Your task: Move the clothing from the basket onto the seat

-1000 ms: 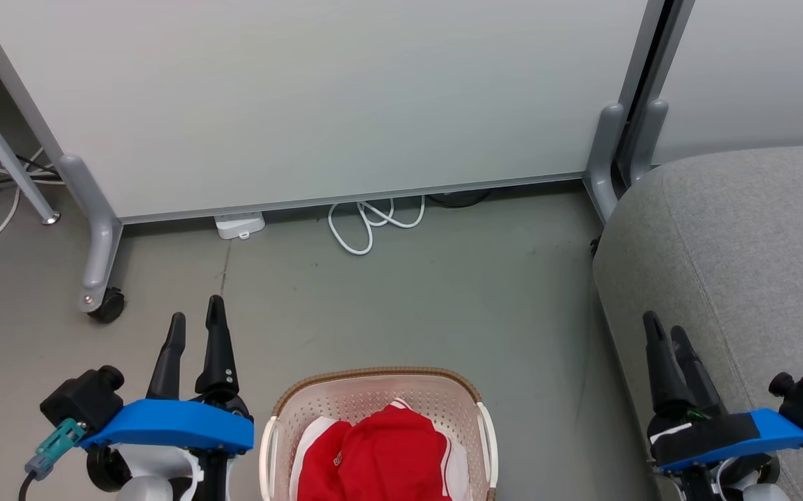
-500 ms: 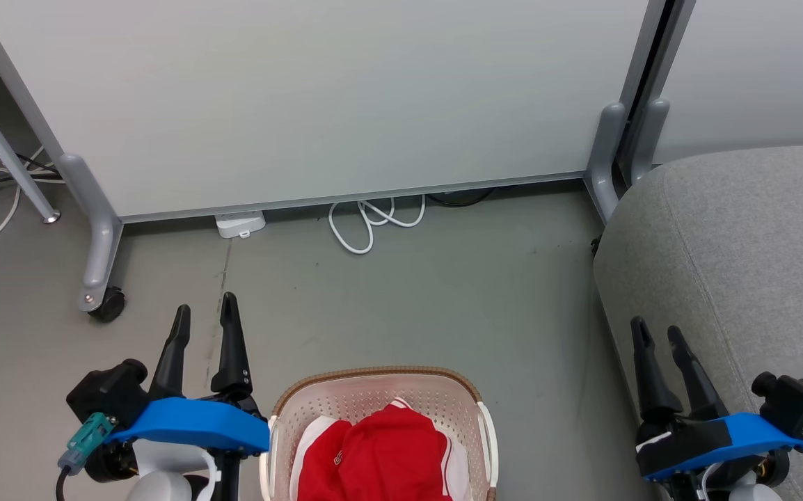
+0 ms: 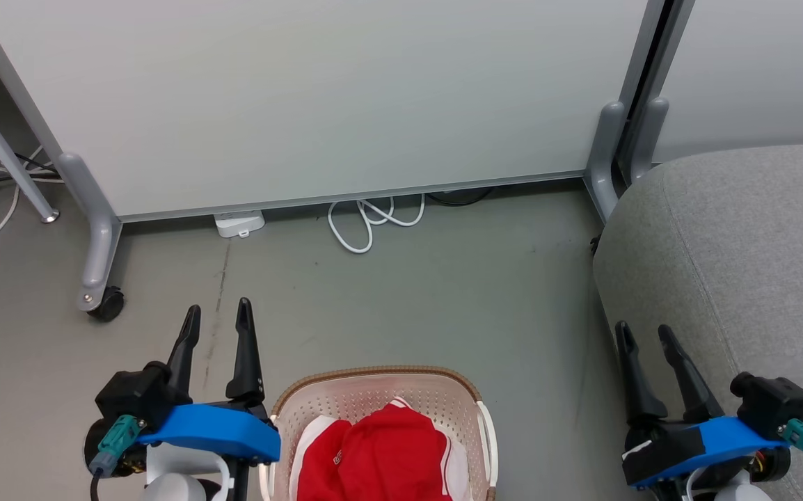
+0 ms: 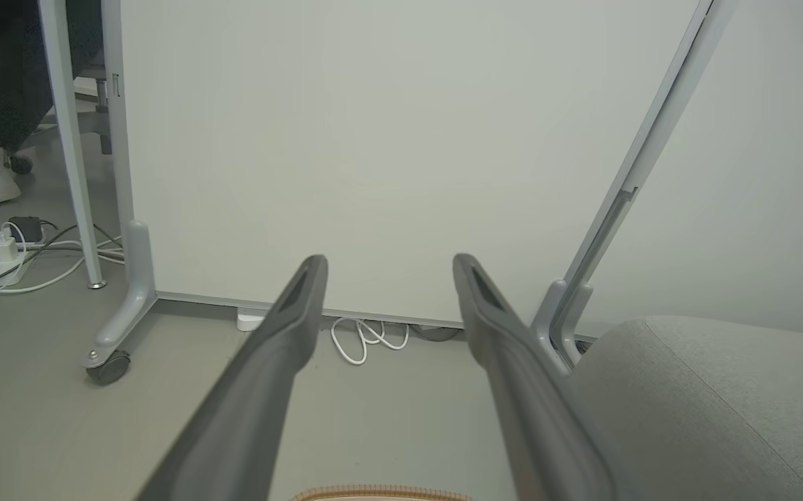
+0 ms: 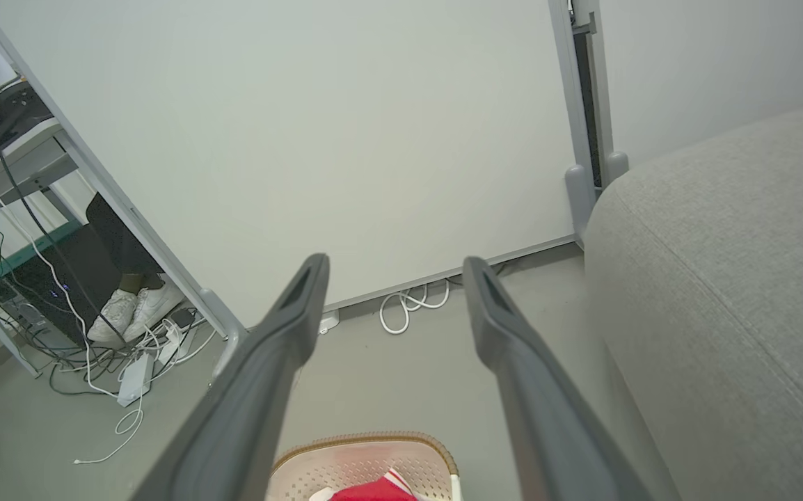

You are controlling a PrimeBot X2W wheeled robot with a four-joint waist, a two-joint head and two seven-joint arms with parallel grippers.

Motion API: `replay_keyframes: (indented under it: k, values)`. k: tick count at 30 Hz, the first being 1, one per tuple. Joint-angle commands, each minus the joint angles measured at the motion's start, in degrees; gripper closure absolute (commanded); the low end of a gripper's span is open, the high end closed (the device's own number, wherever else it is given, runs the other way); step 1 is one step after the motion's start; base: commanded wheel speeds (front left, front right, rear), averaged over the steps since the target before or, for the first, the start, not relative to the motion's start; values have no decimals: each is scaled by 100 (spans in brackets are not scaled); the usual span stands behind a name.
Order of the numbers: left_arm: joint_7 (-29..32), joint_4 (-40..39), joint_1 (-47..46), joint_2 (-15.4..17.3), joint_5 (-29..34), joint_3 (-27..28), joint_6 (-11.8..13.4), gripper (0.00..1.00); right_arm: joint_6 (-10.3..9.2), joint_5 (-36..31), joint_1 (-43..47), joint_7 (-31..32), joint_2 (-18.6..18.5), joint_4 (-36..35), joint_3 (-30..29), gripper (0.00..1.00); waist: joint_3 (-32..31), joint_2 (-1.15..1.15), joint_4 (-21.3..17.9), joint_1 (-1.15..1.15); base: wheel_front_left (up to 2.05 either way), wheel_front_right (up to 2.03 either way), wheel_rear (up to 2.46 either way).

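Observation:
The red clothing (image 3: 384,456) with white trim lies bunched in the cream basket (image 3: 374,390) with a brown rim, low in the middle of the head view. A corner of that clothing (image 5: 374,490) and the basket (image 5: 360,463) show at the bottom of the right wrist view. The grey seat (image 3: 749,264) fills the right side and appears as the seat (image 4: 714,396) and the seat (image 5: 728,278) in the wrist views. My left gripper (image 3: 218,315) hangs open just left of the basket. My right gripper (image 3: 645,334) is open beside the seat's front edge. Both are empty.
A pale grey wheeled partition panel (image 3: 318,104) stands across the back, its castor (image 3: 104,304) at the left. A white cable loop (image 3: 367,223) and a power block (image 3: 239,224) lie under it. A person's white shoes (image 5: 133,309) and tangled cables (image 5: 123,362) sit to the left of it.
Both grippers have drifted inward toward the basket, the left one to the right and the right one to the left and slightly lower. The clothing and basket have not moved.

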Motion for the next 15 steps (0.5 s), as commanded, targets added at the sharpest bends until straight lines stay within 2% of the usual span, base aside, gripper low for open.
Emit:
replay_keyframes:
  k: [1, 10, 15]
  values:
    - [-56, 1, -145, 32, 157, -27, -39, 0, 11, -138, -98, -57, -47, -24, 28, 0, 0, 0, -1, 0, 0, 0, 0]
    - [-158, 88, -157, 12, 523, -75, -157, 0, 11, -537, -115, -161, -50, -3, 107, 0, -2, 0, -3, 0, 0, 0, 0]
    - [-215, 148, -153, -8, 652, -98, -349, 0, 12, -763, -91, -219, -52, 11, 155, 0, -12, 0, -2, 0, 0, 0, 0]
